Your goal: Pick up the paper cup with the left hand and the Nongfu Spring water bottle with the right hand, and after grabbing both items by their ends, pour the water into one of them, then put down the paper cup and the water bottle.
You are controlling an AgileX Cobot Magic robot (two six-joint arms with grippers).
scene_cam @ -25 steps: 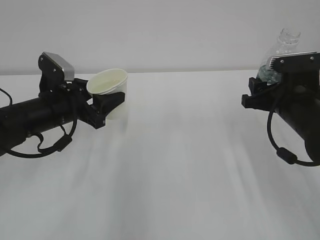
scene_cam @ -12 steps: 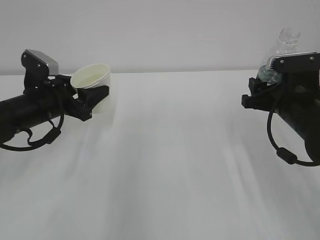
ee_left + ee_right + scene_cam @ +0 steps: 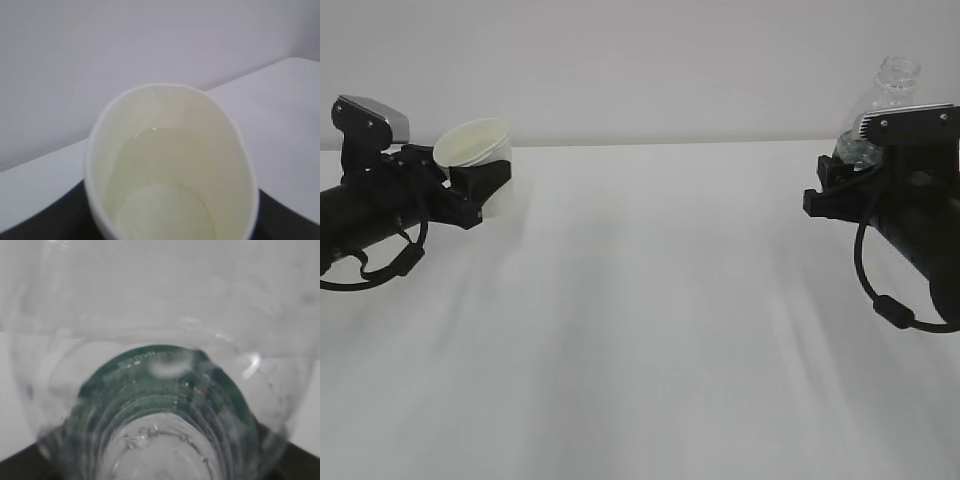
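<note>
Exterior view: the left hand (image 3: 480, 185) is gripping the paper cup (image 3: 475, 160) at far left, with its black fingers (image 3: 483, 179) clamping the lower wall about half spread. The cup is tilting slightly, mouth facing up and toward the camera, and whether it is off or on the table (image 3: 650, 320) is hard to tell. The right hand (image 3: 840, 185) is holding the Nongfu Spring water bottle (image 3: 885, 95) upright at far right, with the neck sticking up above the grey block and the jaws around the lower body, mostly hidden. The two items are sitting well apart.

Left wrist view: the cup (image 3: 170, 165) is filling the frame, with the water (image 3: 165, 165) pooling inside and a surface line showing on the far wall. So the pour looks done. The black fingers are peeking out at both lower corners, hugging the cup.

Right wrist view: the bottle (image 3: 160, 405) is seen from above through its clear upper part, green label ring visible and little water apparent. The dark fingers are sitting at the lower corners either side, closed on it.

Left to do, judging by this: set both down and release.
</note>
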